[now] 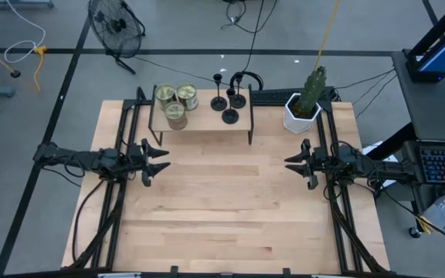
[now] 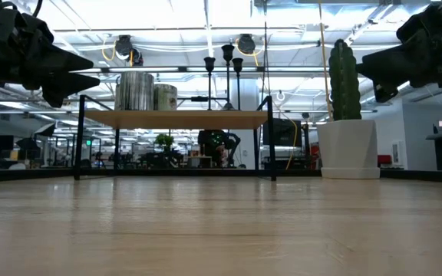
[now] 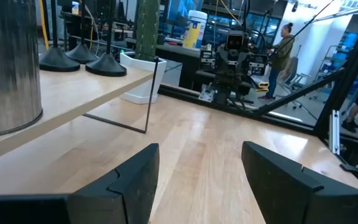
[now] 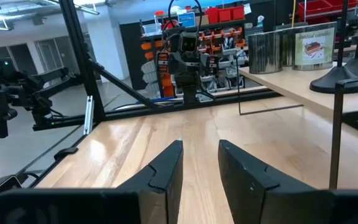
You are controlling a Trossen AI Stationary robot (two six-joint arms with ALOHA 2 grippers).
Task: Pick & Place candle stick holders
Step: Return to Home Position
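The three candle stick holders (image 1: 230, 116) are standing together on the shelf (image 1: 207, 124) beside the tins (image 1: 176, 102), and with the left pincer (image 1: 163, 160) and right pincer (image 1: 290, 164) both hanging released over the bench (image 1: 222, 208) edges, homing is calling only for slow, level settling well clear of the shelf.

Three black candle stick holders (image 1: 230, 116), three round tins (image 1: 175, 114), one shelf (image 1: 207, 122), one potted cactus (image 1: 304, 108), one table (image 1: 222, 216).

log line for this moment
candle stick holders: three on shelf | left pincer: open, empty, left side | right pincer: open, empty, right side
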